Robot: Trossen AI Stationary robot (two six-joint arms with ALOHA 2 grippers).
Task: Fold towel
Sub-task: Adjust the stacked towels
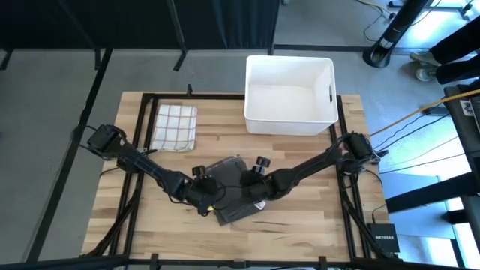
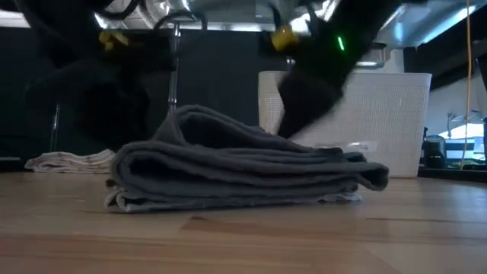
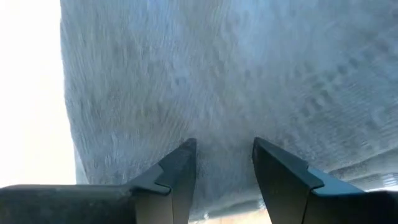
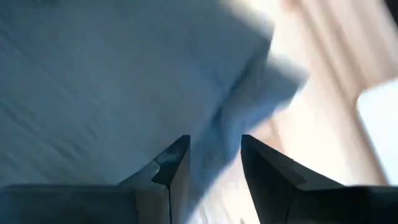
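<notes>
Wood planks make up my table (image 1: 315, 202), framed by dark rails, with grey floor beyond it. From overhead I see the grey towel (image 1: 231, 196) lying folded near the middle of the table, toward the front edge, and both arms reach in over it from the two sides. At table height the towel (image 2: 243, 171) sits as a flat stack of several layers, its upper layer rising into a soft ridge on one side. My left hand (image 1: 204, 196) is over the towel's left edge; through its wrist camera the two dark fingers (image 3: 177, 171) stand apart with only grey cloth (image 3: 217, 93) behind them, and I see nothing pinched between them, so I call that hand open with a moderate gap. My right hand (image 1: 255, 196) is over the towel's right part; its fingers (image 4: 171, 165) are likewise apart above the cloth (image 4: 112, 81), close to a corner where bare wood shows past it, again with nothing between them. A white bin (image 1: 290, 94) stands at the back of the table, well apart from the towel, and a checked cloth (image 1: 175, 126) lies folded at the back left, beside the bin but not touching it.
</notes>
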